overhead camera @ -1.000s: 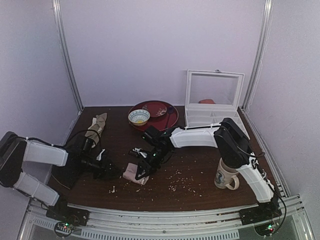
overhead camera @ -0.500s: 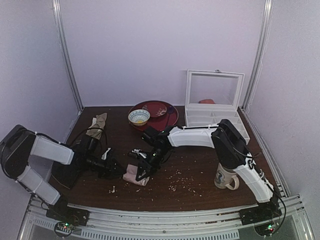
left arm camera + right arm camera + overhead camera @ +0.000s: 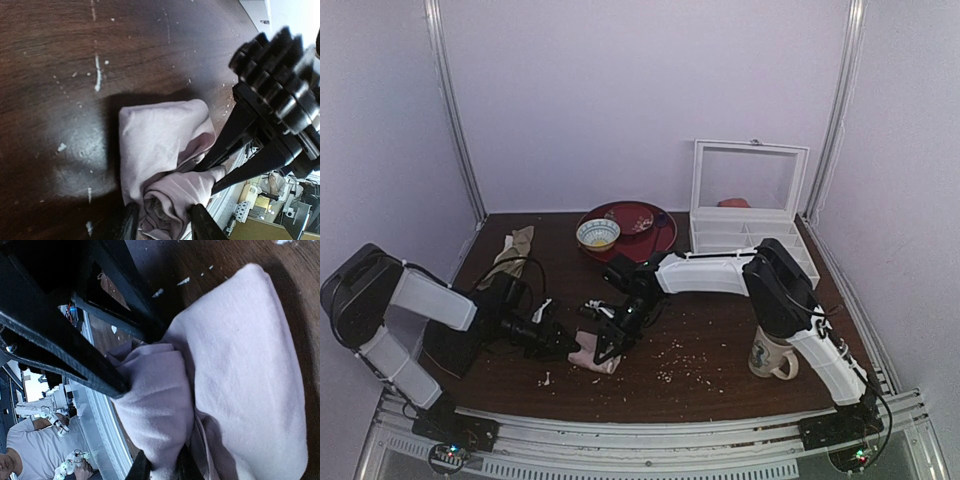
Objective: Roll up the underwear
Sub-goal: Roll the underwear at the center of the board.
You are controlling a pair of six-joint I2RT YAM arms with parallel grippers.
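The underwear [image 3: 592, 353], pale pink, lies bunched on the dark table [image 3: 720, 320] near the front middle. Its near end is wound into a loose roll [image 3: 172, 200]. My left gripper [image 3: 165, 224] comes in from the left [image 3: 563, 344] and stands open, one finger on each side of that roll. My right gripper [image 3: 161, 467] reaches from the right [image 3: 607, 343] and is shut on a fold of the underwear [image 3: 240, 375]. Its black fingers [image 3: 227, 145] cross the left wrist view.
A mug [image 3: 770, 352] stands by the right arm. At the back are a red plate [image 3: 650, 238], a bowl [image 3: 597, 233] and an open white box [image 3: 745, 215]. A beige-olive cloth [image 3: 515, 245] and a black cloth [image 3: 450, 345] lie left. Crumbs [image 3: 680, 365] dot the table.
My left gripper has moved slightly right and now straddles the underwear's rolled end. The right gripper has stayed shut on the fabric, almost still.
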